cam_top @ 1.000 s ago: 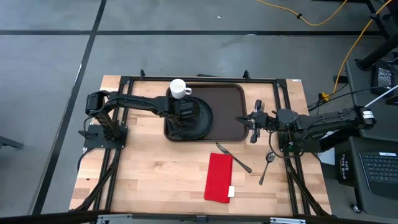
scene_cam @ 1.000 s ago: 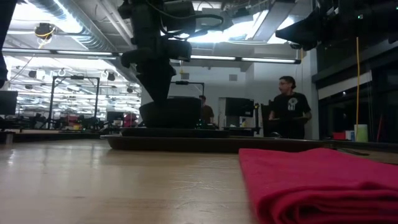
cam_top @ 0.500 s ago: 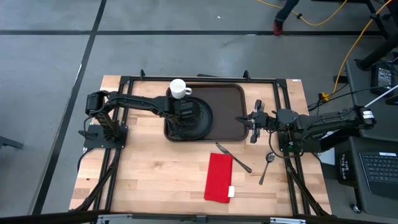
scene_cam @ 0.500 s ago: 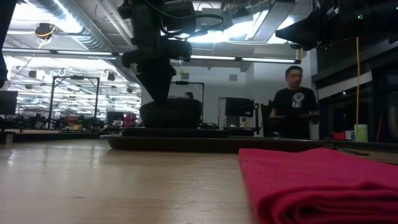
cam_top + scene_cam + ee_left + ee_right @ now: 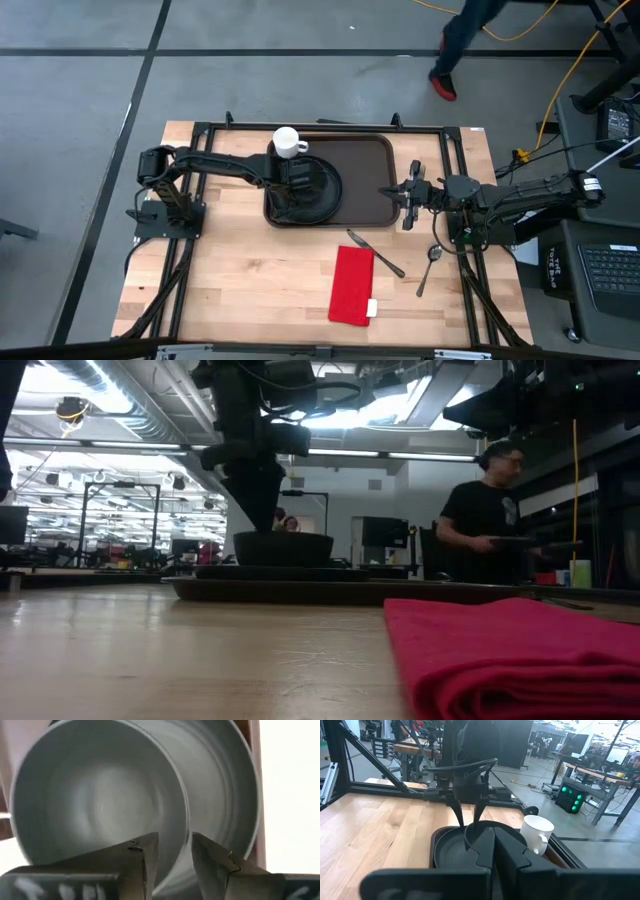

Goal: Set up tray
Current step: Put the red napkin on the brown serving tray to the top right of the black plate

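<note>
The dark brown tray (image 5: 365,175) lies at the table's far middle. A round black plate (image 5: 332,190) rests on its left half. A dark bowl (image 5: 283,548) stands level on the plate. My left gripper (image 5: 175,842) points down over the bowl (image 5: 95,805), open. One finger is inside the bowl's wall and one outside, with a gap on each side. My right gripper (image 5: 392,192) is shut and level, high above the tray's right rim. A white mug (image 5: 288,142) stands in the tray's far left corner. My right gripper's shut fingers are high above the tray's right rim (image 5: 388,185), coming level from the table's right. They do not touch it.
A red folded napkin (image 5: 352,285) lies near the table's front, with a knife (image 5: 375,253) and a spoon (image 5: 430,268) to its right. A person (image 5: 490,510) walks in the room beyond the table. Bare wood lies at the front left.
My left gripper has opened and let go of the bowl's wall. The bowl, held higher before, now sits lower and level on the plate. The person behind the table has walked to the right.
</note>
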